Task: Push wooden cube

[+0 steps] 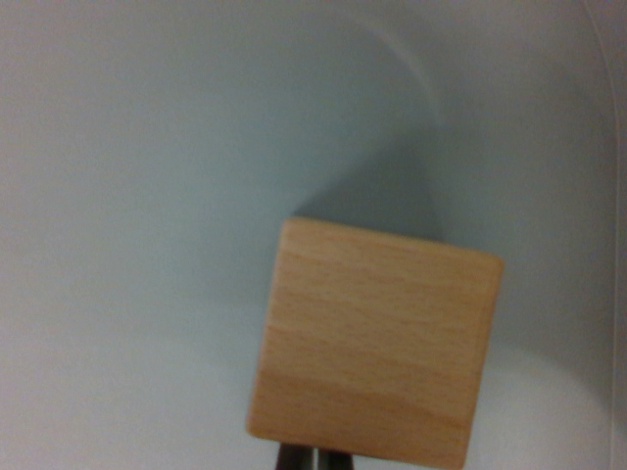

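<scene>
A light wooden cube (372, 338) fills the lower middle of the wrist view, sitting on a pale grey-white surface (147, 245). Its top face shows, slightly rotated, with a shadow stretching away behind it. Right at the bottom edge, dark fingertips of my gripper (315, 458) peek out from under the cube's near side, close together and seemingly against the cube. Most of the gripper is hidden by the cube and the frame edge.
A curved rim or edge of the pale surface (612, 147) runs along the wrist view's right side. Bare surface stretches to the left of the cube and beyond it.
</scene>
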`<state>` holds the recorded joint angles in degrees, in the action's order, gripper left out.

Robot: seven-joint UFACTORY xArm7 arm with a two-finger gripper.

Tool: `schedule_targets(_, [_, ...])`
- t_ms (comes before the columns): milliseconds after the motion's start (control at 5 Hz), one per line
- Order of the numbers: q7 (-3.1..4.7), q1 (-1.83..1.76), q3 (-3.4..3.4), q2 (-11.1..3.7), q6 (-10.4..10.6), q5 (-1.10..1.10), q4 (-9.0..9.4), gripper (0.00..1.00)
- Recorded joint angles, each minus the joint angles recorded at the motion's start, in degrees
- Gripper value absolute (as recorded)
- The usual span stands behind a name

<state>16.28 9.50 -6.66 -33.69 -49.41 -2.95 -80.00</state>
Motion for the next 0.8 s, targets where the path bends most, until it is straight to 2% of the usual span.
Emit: schedule_targets(800, [-0.08,-0.03,0.07,-0.49,-0.3,-0.06,-0.77,1.0])
